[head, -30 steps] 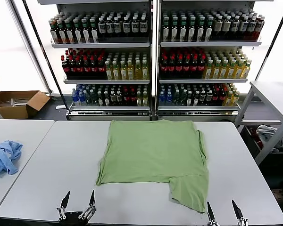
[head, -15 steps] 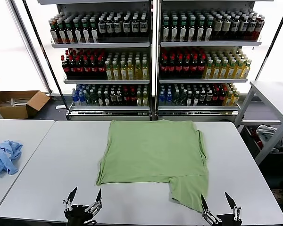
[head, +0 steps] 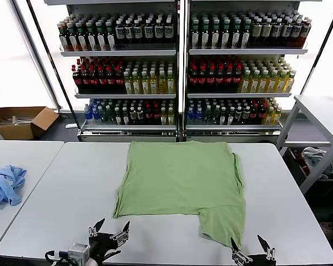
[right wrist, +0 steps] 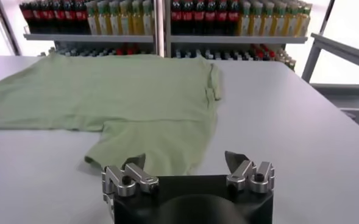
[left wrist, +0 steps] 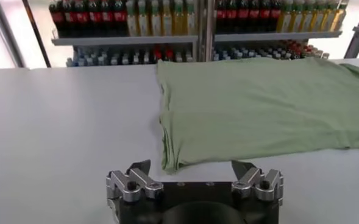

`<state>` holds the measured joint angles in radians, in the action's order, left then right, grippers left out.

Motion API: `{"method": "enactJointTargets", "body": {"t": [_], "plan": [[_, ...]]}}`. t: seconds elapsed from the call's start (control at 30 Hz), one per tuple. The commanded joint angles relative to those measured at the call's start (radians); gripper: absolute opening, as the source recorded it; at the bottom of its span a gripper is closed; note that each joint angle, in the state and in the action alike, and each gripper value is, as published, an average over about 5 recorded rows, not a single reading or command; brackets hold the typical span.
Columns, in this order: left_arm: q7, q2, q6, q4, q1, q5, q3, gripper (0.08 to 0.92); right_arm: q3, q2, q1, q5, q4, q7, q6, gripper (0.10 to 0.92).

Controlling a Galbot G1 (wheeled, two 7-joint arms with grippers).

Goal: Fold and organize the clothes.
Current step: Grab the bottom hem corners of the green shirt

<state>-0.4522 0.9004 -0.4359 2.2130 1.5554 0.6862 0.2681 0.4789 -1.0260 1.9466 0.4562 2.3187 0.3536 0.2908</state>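
Observation:
The clothes, a light green shirt [head: 180, 183], lie spread flat on the white table [head: 55, 199], with a flap of fabric reaching toward the near right edge. My left gripper [head: 113, 225] is open just above the table near the front edge, a short way before the shirt's near left corner [left wrist: 170, 161]. In the left wrist view the left gripper [left wrist: 191, 167] holds nothing. My right gripper [head: 247, 243] is open at the front edge, just short of the flap's near tip [right wrist: 115, 159]. In the right wrist view the right gripper [right wrist: 185, 161] is empty too.
A crumpled light blue garment [head: 4, 185] lies on the neighbouring table at the left. Behind the table stand shelves of bottled drinks [head: 177, 66]. A cardboard box [head: 19, 122] sits on the floor at the far left, and a side table [head: 322, 108] stands at the right.
Both grippers have come further into view and shifted inward toward the shirt's near edge, the left one to the right and the right one to the left. The shirt has not moved.

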Motion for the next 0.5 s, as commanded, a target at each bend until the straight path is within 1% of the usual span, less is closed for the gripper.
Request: {"method": "enactJointTargets", "body": {"t": [0.03, 0.5], "plan": [[0.046, 0.009, -0.060, -0.106, -0.151, 0.087, 0.001, 0.823, -0.013, -0.004, -0.028, 0.002, -0.024, -0.007, 0.050, 0.823], [0.061, 0.022, -0.028, -0.196, -0.185, 0.097, 0.008, 0.823, -0.035, -0.018, -0.076, -0.010, -0.058, -0.011, 0.047, 0.823]]}}
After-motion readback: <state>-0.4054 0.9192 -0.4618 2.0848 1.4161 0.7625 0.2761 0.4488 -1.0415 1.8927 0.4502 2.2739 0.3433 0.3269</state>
